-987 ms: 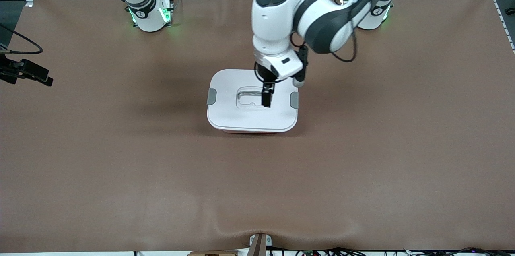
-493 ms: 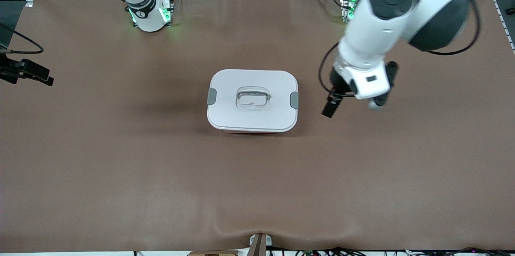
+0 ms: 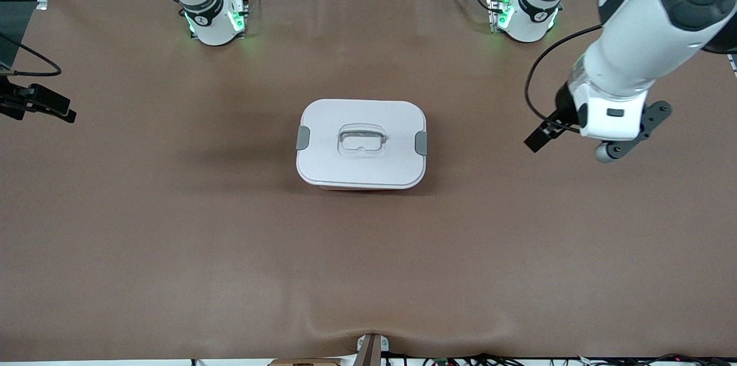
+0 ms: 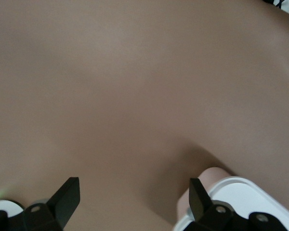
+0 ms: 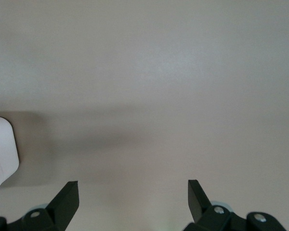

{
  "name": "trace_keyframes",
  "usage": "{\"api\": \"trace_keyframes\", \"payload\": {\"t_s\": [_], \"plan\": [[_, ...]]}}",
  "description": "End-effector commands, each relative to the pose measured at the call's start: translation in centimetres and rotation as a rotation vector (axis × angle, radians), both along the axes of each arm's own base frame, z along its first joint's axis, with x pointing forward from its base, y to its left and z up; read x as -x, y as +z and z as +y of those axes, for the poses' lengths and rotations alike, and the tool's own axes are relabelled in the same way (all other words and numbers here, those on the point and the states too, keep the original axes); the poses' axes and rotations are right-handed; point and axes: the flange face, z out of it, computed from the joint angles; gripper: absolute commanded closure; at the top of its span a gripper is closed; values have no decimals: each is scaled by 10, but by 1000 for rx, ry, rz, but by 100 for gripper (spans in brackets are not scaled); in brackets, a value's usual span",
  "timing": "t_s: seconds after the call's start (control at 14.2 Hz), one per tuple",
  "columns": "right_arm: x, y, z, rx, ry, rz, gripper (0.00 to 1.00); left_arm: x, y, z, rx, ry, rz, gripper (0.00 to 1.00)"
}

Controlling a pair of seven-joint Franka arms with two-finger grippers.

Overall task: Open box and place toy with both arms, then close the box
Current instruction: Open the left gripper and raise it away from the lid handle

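Box (image 3: pixel 361 144) sits mid-desk, about midway between the 2 arm bases, white lid (image 3: pixel 361 124) on. Both grey side clips (image 3: pixel 303 138) lie flat against the lid edges, and the clear recessed handle (image 3: pixel 360 141) faces up. Judged closed: lid seated square, only a thin pink strip of the tub showing under the edge nearest the front camera. The toy is not visible in any view; whether it is inside the box cannot be told.

Left hand (image 3: pixel 541 137) hangs over bare desk (image 3: pixel 173 251) toward the left arm's end, well apart from the box and clear of the clip on that side. Left wrist view shows its 2 fingers spread wide with nothing between them, and a corner of the box at the frame edge.

Right hand (image 5: pixel 130 202) is at the edge of the front view; only its fingers and the right arm's base and lower link appear there, so this arm appears to be waiting. Right wrist view shows its fingers spread wide, empty, over bare desk, with a sliver of the white lid at the frame edge.

Judgement: neither hand touches the box. With the lid on and the left hand standing off, the closing step looks finished.
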Motion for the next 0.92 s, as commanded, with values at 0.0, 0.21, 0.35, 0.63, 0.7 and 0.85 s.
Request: {"api": "trace_keyframes", "payload": {"t_s": [0.0, 0.21, 0.35, 0.63, 0.7, 0.85], "plan": [[3, 7, 0, -28, -10, -12, 0, 10, 19, 19, -22, -122, 39, 0], [3, 8, 2, -29, -7, -12, 0, 9, 27, 42, -26, -209, 58, 0], [3, 8, 1, -28, -7, -14, 0, 9, 36, 61, -22, -262, 48, 0], [3, 9, 1, -27, -6, -15, 0, 21, 60, 84, -40, -422, 21, 0], [3, 9, 1, -27, -6, -15, 0, 23, 65, 97, -48, -446, 29, 0], [3, 9, 1, -25, -7, -15, 0, 26, 67, 108, -38, -502, 45, 0]]}}
